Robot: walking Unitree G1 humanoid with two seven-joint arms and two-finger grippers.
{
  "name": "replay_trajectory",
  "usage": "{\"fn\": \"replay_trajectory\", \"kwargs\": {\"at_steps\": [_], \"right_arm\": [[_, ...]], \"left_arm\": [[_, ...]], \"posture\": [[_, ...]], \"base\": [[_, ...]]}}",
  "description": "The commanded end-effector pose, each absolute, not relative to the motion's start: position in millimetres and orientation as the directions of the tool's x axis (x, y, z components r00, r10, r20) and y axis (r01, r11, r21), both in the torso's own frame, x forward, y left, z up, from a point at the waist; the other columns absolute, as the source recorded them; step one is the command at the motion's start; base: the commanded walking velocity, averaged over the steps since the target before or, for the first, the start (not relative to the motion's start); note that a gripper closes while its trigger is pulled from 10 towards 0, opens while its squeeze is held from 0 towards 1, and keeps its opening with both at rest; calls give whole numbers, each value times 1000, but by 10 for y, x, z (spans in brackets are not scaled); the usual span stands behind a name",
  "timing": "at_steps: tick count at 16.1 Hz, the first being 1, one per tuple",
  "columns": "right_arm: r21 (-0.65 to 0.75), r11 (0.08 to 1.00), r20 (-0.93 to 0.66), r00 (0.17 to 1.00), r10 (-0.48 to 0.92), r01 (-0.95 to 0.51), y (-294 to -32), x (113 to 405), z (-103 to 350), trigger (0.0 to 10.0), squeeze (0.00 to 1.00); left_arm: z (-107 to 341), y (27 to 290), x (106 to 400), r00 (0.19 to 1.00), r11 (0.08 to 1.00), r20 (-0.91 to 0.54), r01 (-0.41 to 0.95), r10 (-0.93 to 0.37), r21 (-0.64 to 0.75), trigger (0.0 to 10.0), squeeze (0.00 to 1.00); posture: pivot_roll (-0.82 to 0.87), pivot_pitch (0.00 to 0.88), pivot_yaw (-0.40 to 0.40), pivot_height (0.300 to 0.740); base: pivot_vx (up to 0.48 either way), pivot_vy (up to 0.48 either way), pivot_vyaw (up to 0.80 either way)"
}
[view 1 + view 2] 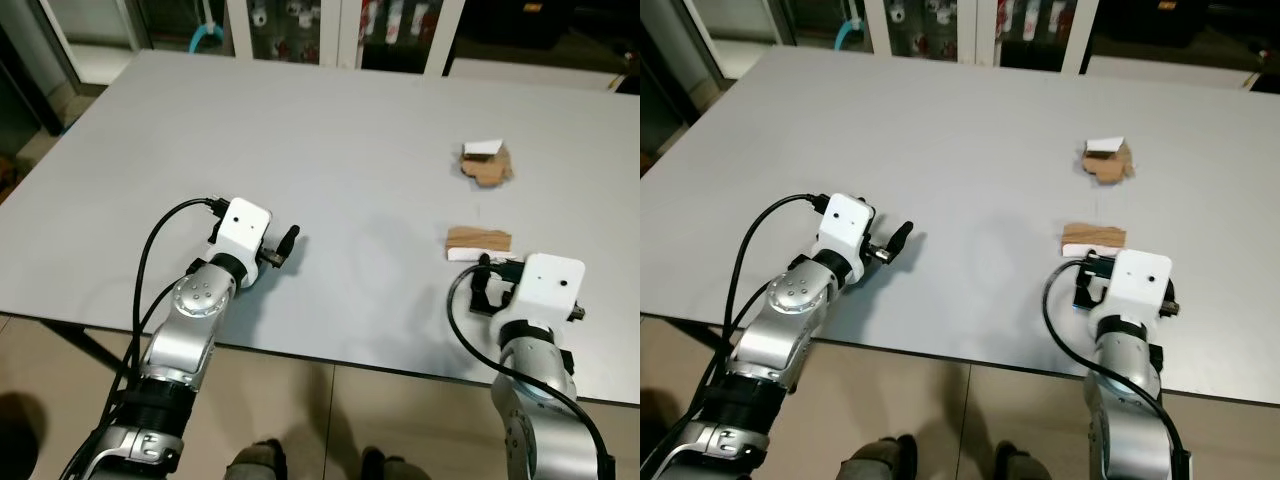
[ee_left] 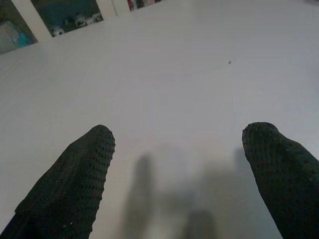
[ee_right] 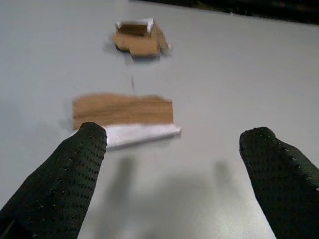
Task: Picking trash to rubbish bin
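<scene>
Counter (image 1: 330,150): a wide pale grey top, running from the robot's near edge to the far cabinets.

Flat cardboard scrap (image 1: 478,242): lies on the counter at the near right, just beyond the right tool. It is a brown strip with a white edge along its near side. Its long axis runs left to right, roughly square to the tool's reach.

Crumpled cardboard scrap (image 1: 486,163): lies farther back on the right, apart from the flat scrap and almost straight beyond it. It is a brown folded lump with a white flap at its far left; no clear long axis can be told.

Right tool (image 3: 174,164): low over the counter near its near edge, pointing away from the robot at the flat scrap. Its two black fingers (image 3: 65,184) stand wide apart with nothing between them. In the right wrist view one fingertip sits just at the white edge's end; whether it touches cannot be told.

Left tool (image 2: 182,174): over the near left of the counter, well apart from both scraps, pointing toward the far right. Its fingers (image 2: 75,184) are spread wide and hold nothing, with bare counter beneath.

Cabinets (image 1: 330,25): glass-fronted, beyond the far edge of the counter, with small items on the shelves, too small to name.

Floor (image 1: 330,420): beige tiles below the near edge.
</scene>
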State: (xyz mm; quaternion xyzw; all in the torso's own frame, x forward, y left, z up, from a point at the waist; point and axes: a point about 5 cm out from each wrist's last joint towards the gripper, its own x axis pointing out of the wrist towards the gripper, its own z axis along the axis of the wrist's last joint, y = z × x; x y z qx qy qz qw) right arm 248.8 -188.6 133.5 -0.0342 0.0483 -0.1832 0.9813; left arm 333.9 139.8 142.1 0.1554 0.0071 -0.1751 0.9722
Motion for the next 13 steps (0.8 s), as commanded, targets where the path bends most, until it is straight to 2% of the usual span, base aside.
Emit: {"fn": "replay_trajectory", "kwargs": {"at_steps": [1,5,13], "right_arm": [[-87,929,-102,924,-368,360,-1926,2510,1297,10000,0],[-88,938,-107,933,-342,334,-2028,2636,1233,10000,0],[-108,954,-61,956,-288,281,-2029,2860,1273,10000,0]], "left_arm": [[1440,1430,3303,933,879,-81,358,-351,316,10000,0],[1453,1529,3211,925,859,-112,378,-362,346,10000,0],[1489,1625,3105,924,848,-141,382,-355,367,10000,0]], "posture": [[235,250,20,740],[271,286,46,740],[314,313,56,740]], "base": [[0,0,0],[0,0,0],[0,0,0]]}}
